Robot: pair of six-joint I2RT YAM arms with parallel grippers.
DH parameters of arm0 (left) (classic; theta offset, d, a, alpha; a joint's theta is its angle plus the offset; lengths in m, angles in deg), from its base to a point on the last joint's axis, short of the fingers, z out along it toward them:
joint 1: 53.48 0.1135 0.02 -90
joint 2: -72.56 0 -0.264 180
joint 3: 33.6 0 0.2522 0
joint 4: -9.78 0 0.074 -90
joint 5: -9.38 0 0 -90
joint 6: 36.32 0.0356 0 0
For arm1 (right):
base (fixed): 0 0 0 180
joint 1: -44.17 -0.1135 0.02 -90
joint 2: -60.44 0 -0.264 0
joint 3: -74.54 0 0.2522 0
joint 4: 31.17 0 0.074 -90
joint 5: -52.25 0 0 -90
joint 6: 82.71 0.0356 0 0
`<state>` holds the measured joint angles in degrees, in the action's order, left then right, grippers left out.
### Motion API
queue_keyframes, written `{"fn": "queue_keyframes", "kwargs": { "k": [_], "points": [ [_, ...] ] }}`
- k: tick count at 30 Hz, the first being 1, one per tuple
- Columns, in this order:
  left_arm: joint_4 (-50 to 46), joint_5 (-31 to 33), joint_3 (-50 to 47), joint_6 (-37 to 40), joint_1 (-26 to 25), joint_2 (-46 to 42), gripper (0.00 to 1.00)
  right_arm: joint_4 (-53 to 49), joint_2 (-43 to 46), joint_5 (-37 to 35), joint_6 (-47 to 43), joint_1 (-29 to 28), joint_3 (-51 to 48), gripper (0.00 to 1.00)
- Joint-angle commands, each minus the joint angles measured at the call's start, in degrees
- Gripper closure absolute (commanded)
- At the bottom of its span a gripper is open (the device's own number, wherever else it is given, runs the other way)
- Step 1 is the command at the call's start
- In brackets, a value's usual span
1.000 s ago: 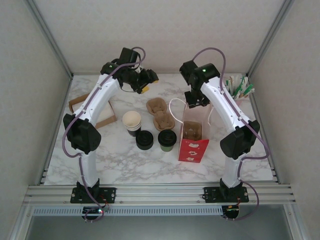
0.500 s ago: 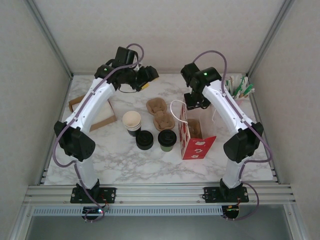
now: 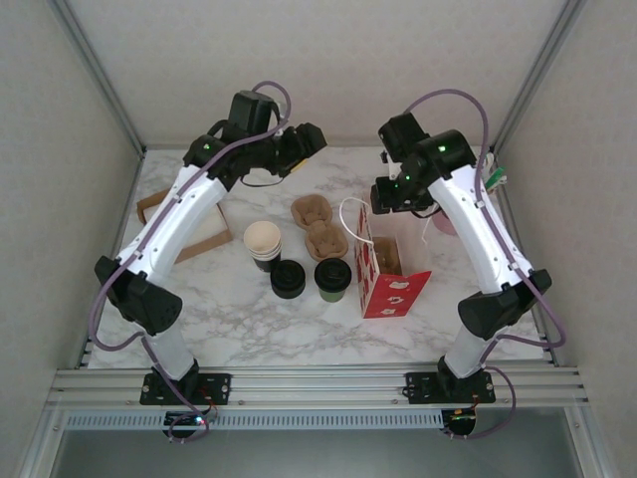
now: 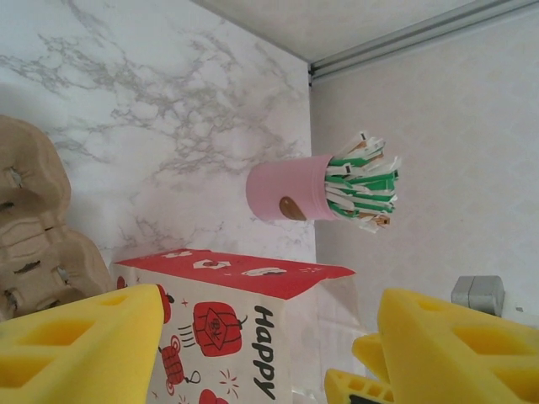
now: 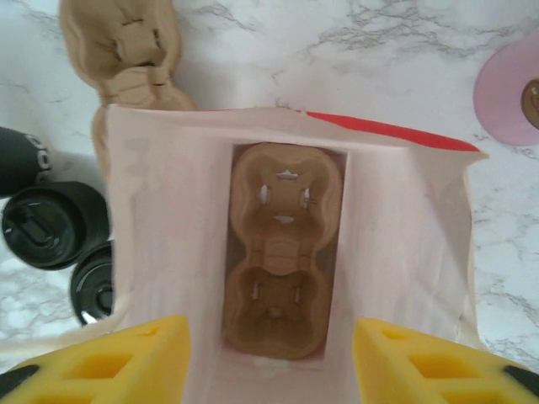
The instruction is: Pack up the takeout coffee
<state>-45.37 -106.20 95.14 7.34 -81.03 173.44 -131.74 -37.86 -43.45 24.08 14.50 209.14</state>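
- Probably light to medium in weight: the takeout coffee (image 3: 332,278) is a small paper cup. Can't tell how full it is, so treat it as liquid inside and keep it upright, no tilting.
- Paper wall is soft and will likely dent under a hard squeeze. The lid looks like press-fit plastic and could pop off.
- Best hold, as I judge it: across the sides at mid-height, just under the lid rim, with a gentle squeeze. Not by the lid.
- Look: dark olive-green sides, round black lid, standing upright.
- Where: front row on the table (image 3: 229,309), just left of the red paper bag (image 3: 393,294) and not touching it.
- Another takeout cup, black with a black lid, sits just beside the coffee on its left, so a finger has little room on that side.
- The bag stands open with its white handle looped up. The right wrist view shows a pulp cup carrier (image 5: 282,261) at the bottom, both wells empty. Judged landing spot for the cup.
- Behind the coffee: a stack of lidless cups (image 3: 263,242), cream inside. The spare pulp carriers (image 3: 318,224) lie further back.
- Right gripper (image 5: 271,345) hovers over the bag mouth, jaws apart, nothing between them.
- Left gripper (image 4: 269,328) is high over the far side of the table, jaws wide apart and holding nothing, well apart from the coffee.
- Far right: a pink cup (image 4: 286,189) of green-and-white sachets.
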Motion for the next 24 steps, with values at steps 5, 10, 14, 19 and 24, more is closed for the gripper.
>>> {"fn": "queue_keyframes", "kwargs": {
  "k": [5, 10, 14, 19, 24],
  "points": [
    [-0.81, 0.62, 1.29, 0.01, -0.31, -3.46, 0.31, -5.84, 1.78, 5.03, 3.4, -0.45, 5.71, 0.43],
    [-2.07, 0.54, 1.21, 0.29, -0.49, -4.37, 0.3, -7.54, 3.17, 5.07, 4.58, -0.49, 5.58, 0.42],
    [-2.14, 0.2, 1.3, 0.55, -0.74, -4.91, 0.28, -7.8, 4.31, 6.12, 5.09, -0.55, 4.82, 0.42],
    [-1.78, 0.26, 1.47, 1.49, -0.9, -5.65, 0.25, -7.86, 4.95, 6.11, 5.62, -0.49, 4.45, 0.41],
    [-0.88, 1.17, 1.45, 3.4, -1.32, -6.44, 0.23, -7.11, 5.87, 7.12, 5.69, -0.53, 3.8, 0.4]
  ]
}}
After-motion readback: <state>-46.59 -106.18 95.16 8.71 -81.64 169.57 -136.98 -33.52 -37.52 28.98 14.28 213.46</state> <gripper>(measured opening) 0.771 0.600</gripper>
